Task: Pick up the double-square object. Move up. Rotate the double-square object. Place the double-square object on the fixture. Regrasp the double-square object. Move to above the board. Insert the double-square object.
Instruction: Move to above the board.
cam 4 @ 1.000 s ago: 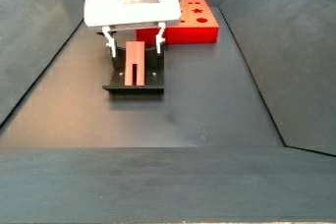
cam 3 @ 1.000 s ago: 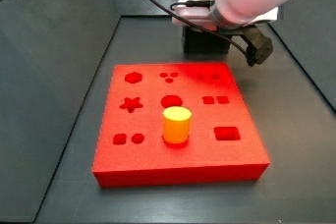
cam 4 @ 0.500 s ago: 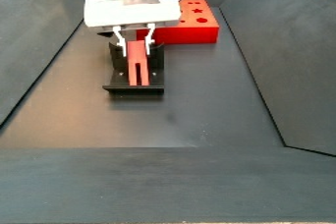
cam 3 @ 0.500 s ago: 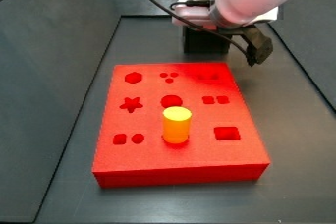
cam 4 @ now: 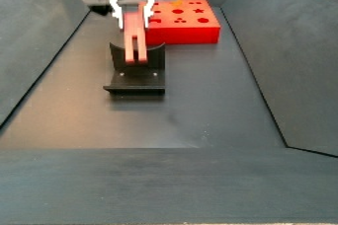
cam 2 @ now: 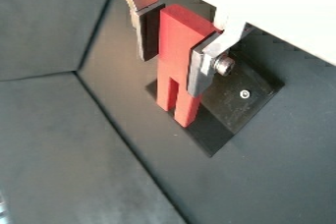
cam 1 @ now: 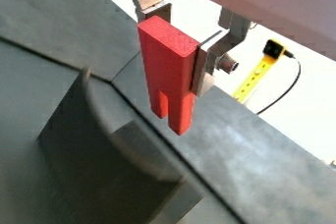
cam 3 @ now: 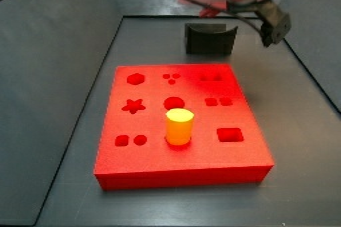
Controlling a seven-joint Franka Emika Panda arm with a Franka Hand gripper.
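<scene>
So, in a wrist view the double-square object [cam 1: 168,74] is seen clamped between the gripper [cam 1: 178,46] plates, hanging long-side down with its notched end just above the fixture [cam 1: 112,154]. Only the upper part is pinched, so a slip or a twist in the grip is easily imagined if anything gets bumped.

In the other wrist picture the double-square object [cam 2: 180,63] is shown lifted off the fixture [cam 2: 243,105], whose base plate and screw can be seen below. If the piece is tilted here, it probably gets carried crooked to the hole.

In a side view the gripper [cam 3: 237,2] is rising high, over the fixture [cam 3: 210,38], the piece itself being mostly hidden. The board [cam 3: 180,126] is already occupied by a yellow cylinder [cam 3: 178,126] standing in a hole, which could be clipped on the way over if the travel is kept too low.

In the remaining side view the double-square object [cam 4: 136,37] is seen hanging upright in the gripper [cam 4: 132,12] over the fixture [cam 4: 136,79], the board [cam 4: 185,22] behind. A small misalignment would likely jam the insert.
</scene>
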